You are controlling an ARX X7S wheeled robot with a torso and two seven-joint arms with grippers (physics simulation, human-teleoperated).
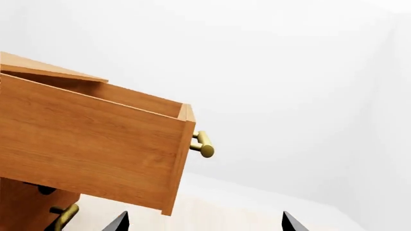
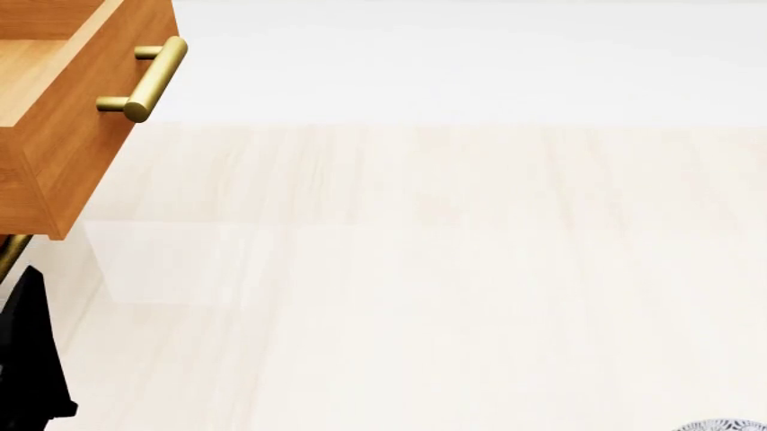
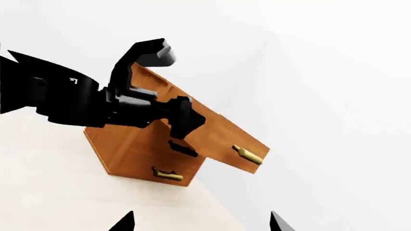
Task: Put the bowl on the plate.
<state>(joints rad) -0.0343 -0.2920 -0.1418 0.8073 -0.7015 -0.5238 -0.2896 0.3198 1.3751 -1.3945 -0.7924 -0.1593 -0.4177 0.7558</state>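
Note:
Only a thin sliver of the bowl's [image 2: 723, 426] grey-and-white patterned rim shows, at the bottom right edge of the head view. The plate is out of view. My left gripper [image 1: 204, 222] is open, its two dark fingertips wide apart with nothing between them, pointing past the open wooden drawer. My right gripper [image 3: 200, 222] is open too, with only pale table surface between its fingertips. From the right wrist view my left arm [image 3: 115, 103] stretches in front of the wooden cabinet.
A wooden cabinet [image 3: 138, 154] stands on the pale table [image 2: 419, 269] at the left, its top drawer [image 2: 72, 117] pulled out with a brass handle [image 2: 154, 79]. A second brass handle [image 3: 167, 174] sits lower on the cabinet. White walls lie behind.

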